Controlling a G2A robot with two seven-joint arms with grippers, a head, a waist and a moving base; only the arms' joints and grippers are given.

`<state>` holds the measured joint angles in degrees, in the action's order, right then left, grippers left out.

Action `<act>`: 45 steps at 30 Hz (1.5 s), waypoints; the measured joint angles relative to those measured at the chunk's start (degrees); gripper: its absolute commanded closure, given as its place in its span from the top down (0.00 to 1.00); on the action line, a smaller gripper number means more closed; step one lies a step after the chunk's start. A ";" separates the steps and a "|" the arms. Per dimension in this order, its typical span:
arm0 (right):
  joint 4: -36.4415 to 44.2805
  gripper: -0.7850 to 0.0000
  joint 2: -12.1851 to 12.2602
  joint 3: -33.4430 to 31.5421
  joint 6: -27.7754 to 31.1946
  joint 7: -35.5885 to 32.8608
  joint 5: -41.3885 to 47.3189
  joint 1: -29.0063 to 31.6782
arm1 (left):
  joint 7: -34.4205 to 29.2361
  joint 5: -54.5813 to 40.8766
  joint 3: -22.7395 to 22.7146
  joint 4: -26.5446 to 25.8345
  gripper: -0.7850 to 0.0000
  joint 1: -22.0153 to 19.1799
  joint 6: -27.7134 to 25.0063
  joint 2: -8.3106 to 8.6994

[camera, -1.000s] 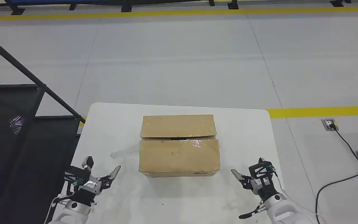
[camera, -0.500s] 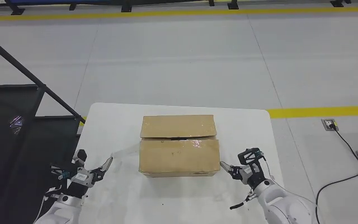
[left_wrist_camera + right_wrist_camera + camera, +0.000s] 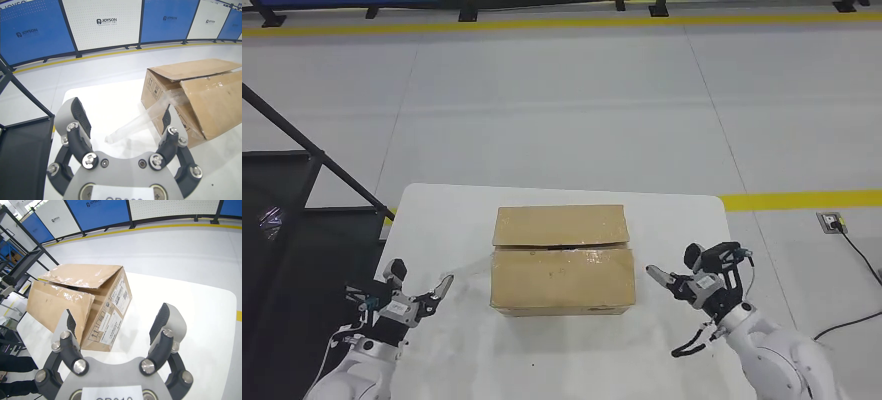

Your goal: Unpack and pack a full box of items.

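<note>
Two pincers flank one box (image 3: 562,265). Top view: the box sits mid-surface (image 3: 442,215), long axis running side to side, i.e. straight from one arm to the other. The left pincer (image 3: 420,278) is off the left short end w/ a clear gap. The right pincer (image 3: 672,262) is just beside the right short end, so it's nearer. Both are spread, holding nothing. The flaps (image 3: 560,228) lie down, meeting at a seam along the long axis, not quite flat.

Left wrist view: the left pincer (image 3: 121,108) is wide apart, w/ the box (image 3: 198,94) ahead, short end toward it. A loose strip of clear tape (image 3: 136,121) hangs off that end, pointing at the pincer. It doesn't touch a finger.

Right wrist view: the right pincer (image 3: 116,311) is also spread. The box (image 3: 62,300) is close ahead, labelled short end facing it, near flap's corner beside one finger. My guess is the flaps get lifted next, and the right arm has the shorter reach.
</note>
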<state>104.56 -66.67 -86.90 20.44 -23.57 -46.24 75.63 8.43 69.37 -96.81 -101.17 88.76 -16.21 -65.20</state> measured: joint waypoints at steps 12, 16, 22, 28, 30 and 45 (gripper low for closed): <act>-21.33 1.00 0.74 4.01 17.95 -24.92 41.87 -15.69 | 4.81 -2.09 0.15 1.43 1.00 -0.54 -2.75 -0.18; -26.89 1.00 0.83 6.14 18.61 -31.56 52.17 -19.65 | 4.25 -4.15 0.08 1.69 1.00 -0.72 -3.98 -0.22; -32.08 1.00 0.51 9.87 16.87 -34.39 55.33 -24.55 | 4.35 -4.58 -0.04 1.65 1.00 -0.59 -4.43 -0.25; -35.40 1.00 0.30 12.79 16.87 -36.59 56.47 -27.55 | 5.18 -5.17 -0.11 1.39 1.00 0.21 -4.12 -0.37; -35.52 1.00 0.30 13.47 18.14 -38.43 58.29 -27.98 | 5.32 -5.53 -0.20 1.39 1.00 0.45 -3.93 -0.42; -9.99 1.00 8.29 14.68 17.74 -42.56 62.10 -17.40 | 5.81 -5.67 -1.15 -4.08 1.00 3.23 -9.74 -0.24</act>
<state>94.57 -58.39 -72.22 38.19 -66.13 15.86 58.23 14.24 63.70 -97.97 -105.25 91.99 -25.95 -65.45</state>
